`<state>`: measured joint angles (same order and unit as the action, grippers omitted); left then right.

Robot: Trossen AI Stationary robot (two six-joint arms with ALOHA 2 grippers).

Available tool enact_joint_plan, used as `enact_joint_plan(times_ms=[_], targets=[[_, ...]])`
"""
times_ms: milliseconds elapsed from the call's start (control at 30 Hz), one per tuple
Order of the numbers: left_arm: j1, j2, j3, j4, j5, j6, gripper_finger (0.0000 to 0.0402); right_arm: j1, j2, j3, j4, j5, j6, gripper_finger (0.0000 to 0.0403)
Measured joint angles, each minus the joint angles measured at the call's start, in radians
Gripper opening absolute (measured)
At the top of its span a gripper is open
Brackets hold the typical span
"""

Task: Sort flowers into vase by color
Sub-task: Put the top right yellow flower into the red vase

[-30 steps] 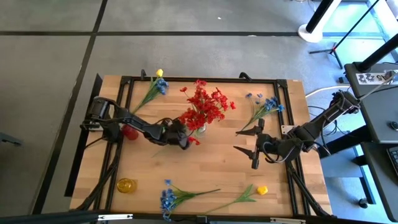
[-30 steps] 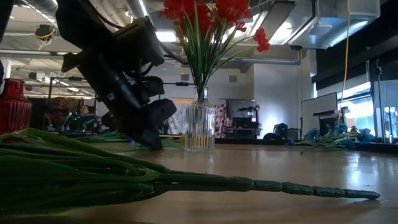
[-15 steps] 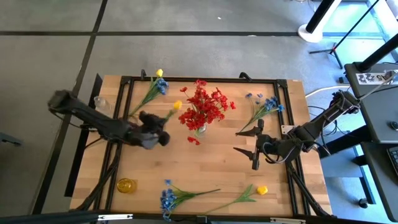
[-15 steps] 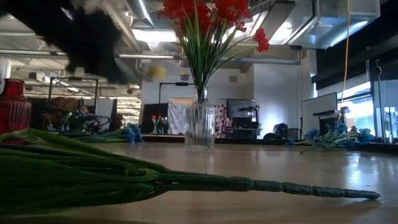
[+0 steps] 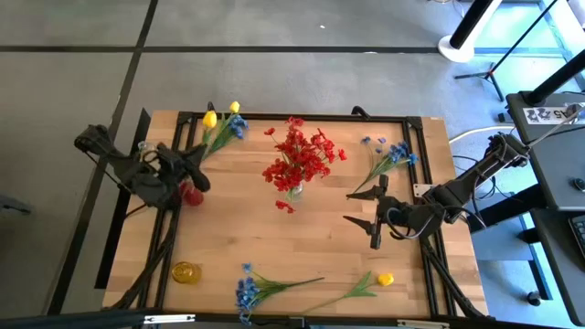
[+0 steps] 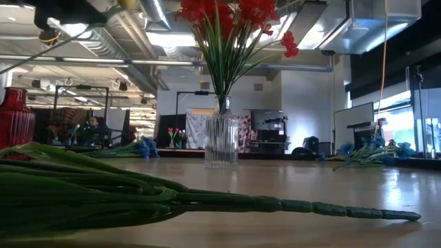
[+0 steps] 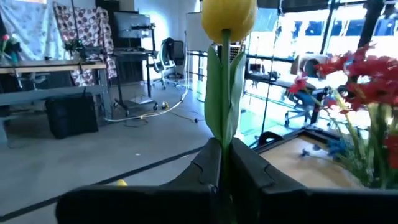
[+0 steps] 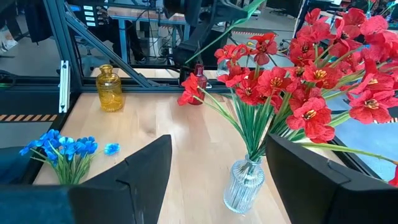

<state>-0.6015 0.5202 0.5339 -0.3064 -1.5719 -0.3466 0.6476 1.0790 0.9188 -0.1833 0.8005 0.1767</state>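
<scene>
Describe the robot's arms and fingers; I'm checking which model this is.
Two dark, near-black jointed arms, slender, with cables trailing along their links. The right gripper has two long, narrow dark fingers; up close they look flat, matte and blade-like. The left gripper ends in dark, blocky fingers. No markings show.

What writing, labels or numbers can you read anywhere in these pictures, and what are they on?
No text can be read.
A white tag with dark marks on the stand right of the table is too small to read.
The vases, flowers and arms show no labels.
</scene>
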Motion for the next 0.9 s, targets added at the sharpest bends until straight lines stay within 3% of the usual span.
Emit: enact_joint_plan(times_ms=[233, 300, 433, 600, 700, 800, 900], targets=[[0.045, -0.108, 0.0, 0.009, 0.006, 0.069, 0.0012, 0.0, 0.0, 0.0, 0.001, 0.0, 0.0, 0.026], [0.06, -0.12, 0.0, 0.04, 0.072, 0.048, 0.0012, 0.0, 0.0, 0.0, 0.001, 0.0, -0.001, 0.026], [0.1, -0.103, -0.02, 0.258, 0.342, 0.089, 0.0012, -0.008, 0.0, 0.0, 0.002, 0.004, -0.005, 0.026], [0.164, -0.04, -0.162, 0.863, 0.874, 0.389, 0.0014, -0.034, 0.0, 0.0, 0.002, -0.007, -0.012, 0.026], [0.194, -0.042, -0.246, 1.055, 1.063, 0.54, 0.0014, -0.042, 0.0, 0.0, 0.001, -0.037, -0.016, 0.026], [0.202, -0.108, -0.267, 1.042, 1.082, 0.627, 0.0015, -0.039, 0.0, 0.0, 0.001, -0.061, -0.008, 0.026], [0.202, -0.214, -0.247, 0.874, 0.98, 0.706, 0.0015, -0.039, 0.0, 0.0, -0.008, -0.08, 0.017, 0.026]])
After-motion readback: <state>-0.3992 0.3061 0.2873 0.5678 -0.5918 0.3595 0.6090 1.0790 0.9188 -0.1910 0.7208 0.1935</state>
